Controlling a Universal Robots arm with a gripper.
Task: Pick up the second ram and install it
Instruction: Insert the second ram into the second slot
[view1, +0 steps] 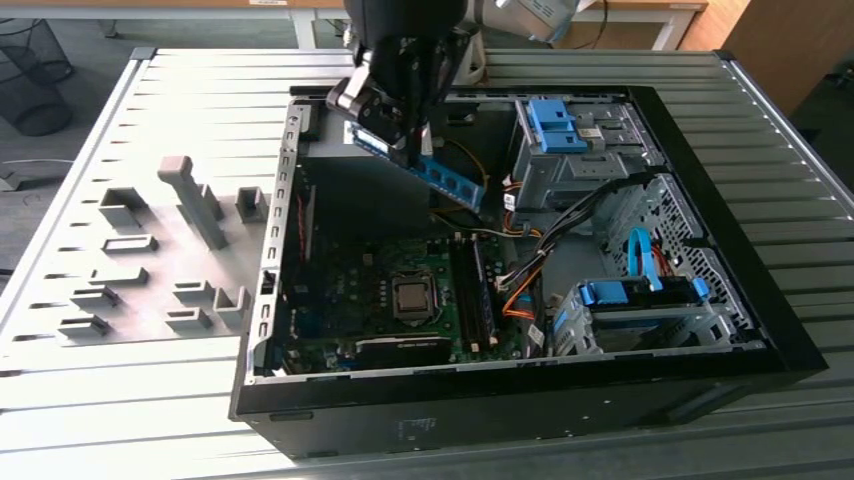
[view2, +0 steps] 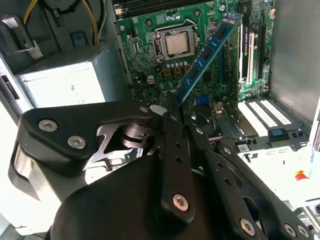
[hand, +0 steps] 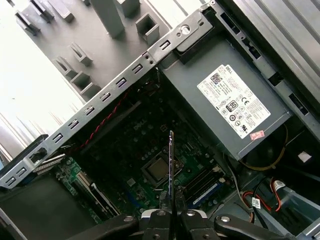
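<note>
Exterior view: pincer (view1: 416, 140) above the open computer case (view1: 747, 330) on the slatted tabletop (view1: 174, 400), clamped on the second ram (view1: 447, 182), tilted in mid-air over the motherboard (view1: 387, 300); grey holder blocks (view1: 200, 200) lying beside the case.

Second wrist view: blue stick (view2: 207, 55) with black chips, slanting above the processor socket (view2: 177, 44).

First wrist view: stick seen edge-on (hand: 171, 165), pinched between closed fingers (hand: 161, 218); power supply (hand: 225, 100) nearby.

bench (view1: 200, 90): ribbed matt grey metal | computer case (view1: 747, 300): black outside, bare perforated steel inside | second ram (view2: 205, 55): glossy blue board | hand (view2: 172, 107): matt black metal
</note>
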